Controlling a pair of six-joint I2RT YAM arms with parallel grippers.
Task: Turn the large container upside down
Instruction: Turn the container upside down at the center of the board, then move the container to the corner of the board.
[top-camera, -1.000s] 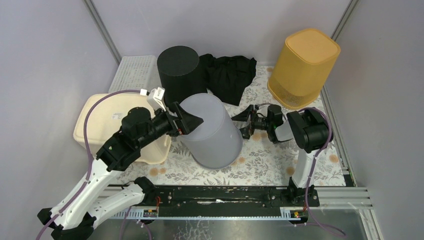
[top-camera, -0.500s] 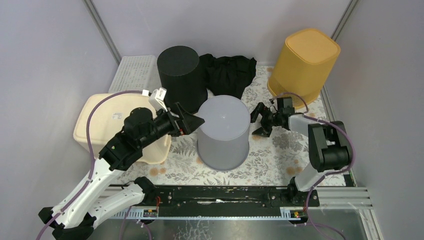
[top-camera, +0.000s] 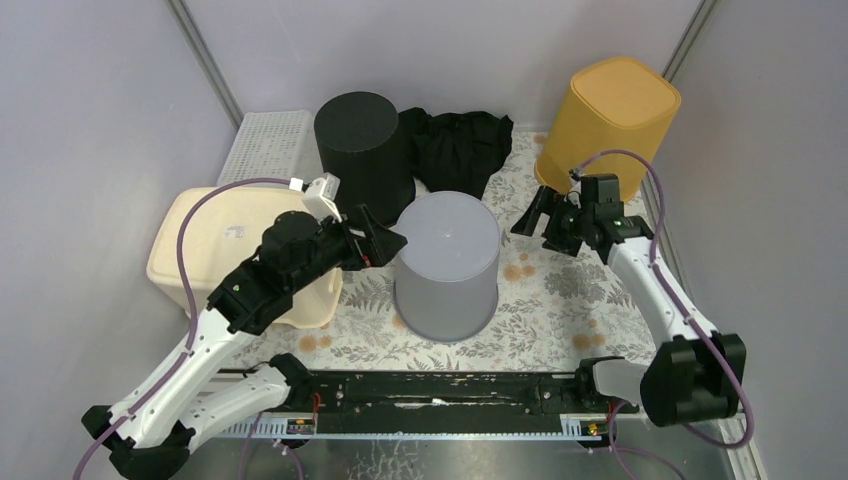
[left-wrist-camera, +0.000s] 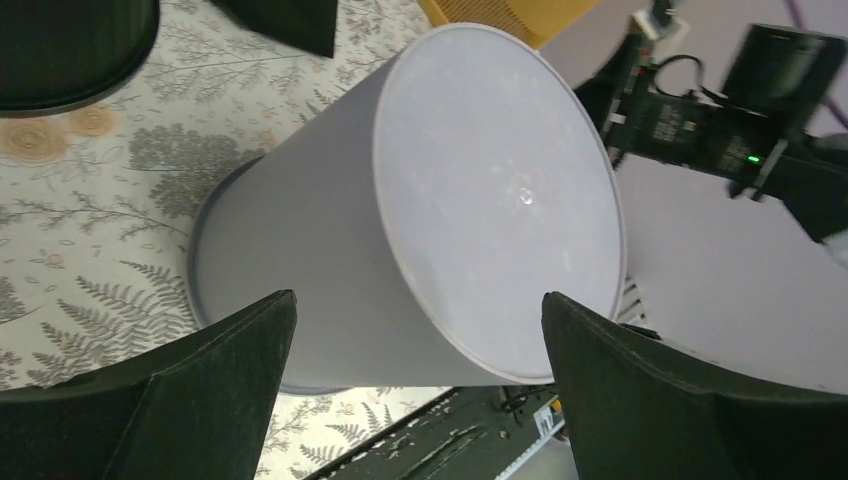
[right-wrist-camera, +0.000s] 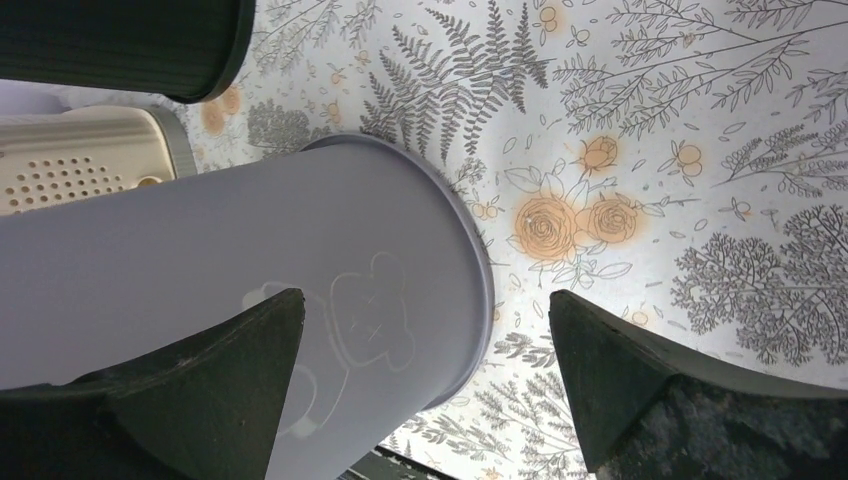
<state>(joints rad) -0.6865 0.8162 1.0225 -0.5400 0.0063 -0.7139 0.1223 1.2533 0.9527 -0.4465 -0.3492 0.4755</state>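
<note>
Container: the large grey container (top-camera: 447, 265) stands mouth down, flat base up, at the middle of the flower-printed tabletop (top-camera: 540, 320). In the right wrist view its rim lies flat on the print.
Marking: a faint cartoon outline shows on the container's side wall in the right wrist view.
Left jaws: wide apart and holding nothing. They sit just beside the container's upper left edge, and I cannot tell whether a tip touches the wall.
Left arm (top-camera: 280, 265): reaches across the cream bin (top-camera: 200, 250) toward the container.
Right jaws: wide apart and empty. They are clear of the container on its right, near the foot of the yellow bin (top-camera: 608, 130).
Right arm (top-camera: 650, 290): stretched up along the right side of the tabletop.
Behind: a black round bin (top-camera: 362, 145) with its base up, a black cloth (top-camera: 455, 150) beside it, and a white perforated tray (top-camera: 268, 145) at the back left.
</note>
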